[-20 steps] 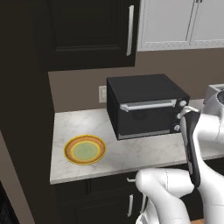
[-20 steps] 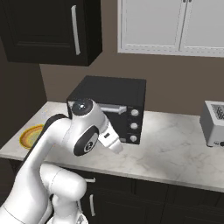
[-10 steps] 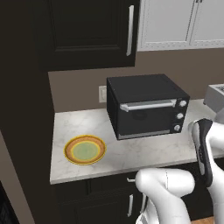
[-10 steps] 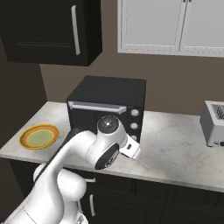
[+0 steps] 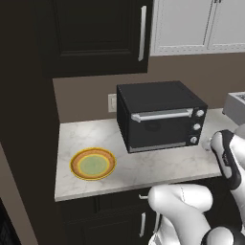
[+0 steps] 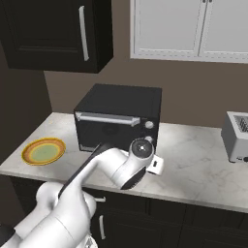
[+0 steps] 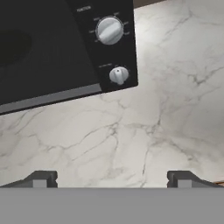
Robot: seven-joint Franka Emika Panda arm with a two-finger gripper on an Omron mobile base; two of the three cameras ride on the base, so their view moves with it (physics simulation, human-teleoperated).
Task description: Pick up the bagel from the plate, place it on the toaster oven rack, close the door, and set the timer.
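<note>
In the left base view, the plate [image 5: 93, 164] is seen bare near the counter's [image 5: 143, 170] front edge, the door [image 5: 161, 128] shut. In the right base view, the arm has swung rightward. In the hand view, the gripper [image 7: 109, 180] is spread wide over open marble; the bagel cannot be seen.

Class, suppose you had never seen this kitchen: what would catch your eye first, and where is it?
The black toaster oven stands mid-counter with its door shut. To its left lies the yellow-rimmed plate, with no bagel on it. The white arm bends low in front, its pincer open over bare marble below the oven's knobs.
</note>
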